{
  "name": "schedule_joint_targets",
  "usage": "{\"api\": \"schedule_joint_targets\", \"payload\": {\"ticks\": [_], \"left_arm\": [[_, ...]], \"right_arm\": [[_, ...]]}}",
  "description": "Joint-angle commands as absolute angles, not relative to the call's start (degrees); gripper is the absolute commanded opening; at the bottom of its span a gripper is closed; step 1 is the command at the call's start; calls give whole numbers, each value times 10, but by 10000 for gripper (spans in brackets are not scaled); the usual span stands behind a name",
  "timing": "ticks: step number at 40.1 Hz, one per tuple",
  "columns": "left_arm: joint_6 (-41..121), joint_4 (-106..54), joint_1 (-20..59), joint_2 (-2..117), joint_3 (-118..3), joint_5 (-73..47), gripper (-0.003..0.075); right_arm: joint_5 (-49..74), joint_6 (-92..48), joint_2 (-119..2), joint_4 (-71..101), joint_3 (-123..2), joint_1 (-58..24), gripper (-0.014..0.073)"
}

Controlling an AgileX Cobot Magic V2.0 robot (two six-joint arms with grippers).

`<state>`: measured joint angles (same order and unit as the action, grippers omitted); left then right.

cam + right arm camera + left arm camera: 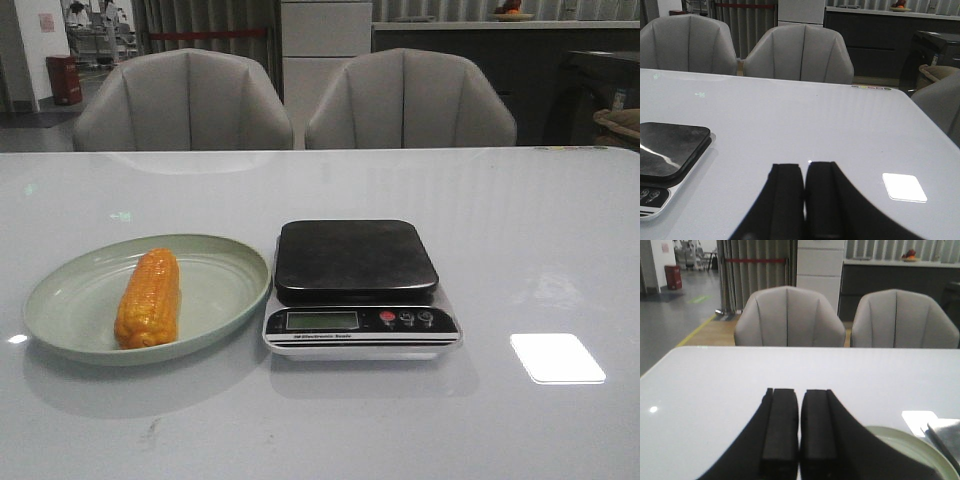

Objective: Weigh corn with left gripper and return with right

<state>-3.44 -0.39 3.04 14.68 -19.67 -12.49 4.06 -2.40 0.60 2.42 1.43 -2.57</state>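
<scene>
The corn [148,298], an orange-yellow cob, lies lengthwise on the pale green plate [65,300] at the table's left front. Right beside the plate stands the kitchen scale [355,260], its black platform bare. Neither arm shows in the front view. In the left wrist view my left gripper [799,392] is partly open with nothing in it, above bare table, the plate's rim [920,442] and a corner of the scale [946,432] off to one side; the corn is hidden there. My right gripper [804,166] is partly open and empty too, with the scale [670,145] apart from it.
Two grey chairs [185,100] [410,98] stand behind the table's far edge. A bright light patch [556,357] reflects on the white tabletop at the front right. A dark counter [500,60] runs along the back of the room.
</scene>
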Motion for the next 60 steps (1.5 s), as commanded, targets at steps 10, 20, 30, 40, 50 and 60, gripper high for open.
{"api": "schedule_joint_targets", "payload": {"ticks": [10, 20, 30, 40, 50, 60], "left_arm": [[-38, -42, 29, 228, -214, -111, 133], [-15, -38, 59, 253, -218, -114, 343], [-3, -49, 110, 350, -282, -187, 596], [-3, -95, 140, 506, -356, -203, 596], [-38, -110, 197, 696, -441, -216, 596], [-52, -121, 242, 831, -509, -224, 585]], "right_arm": [[-3, -24, 18, 17, 17, -22, 177], [-3, -24, 18, 17, 17, -22, 177], [-3, -24, 18, 17, 17, -22, 177], [-3, -24, 18, 17, 17, -22, 177], [-3, -24, 18, 17, 17, -22, 177], [-3, -24, 18, 17, 17, -22, 177]]}}
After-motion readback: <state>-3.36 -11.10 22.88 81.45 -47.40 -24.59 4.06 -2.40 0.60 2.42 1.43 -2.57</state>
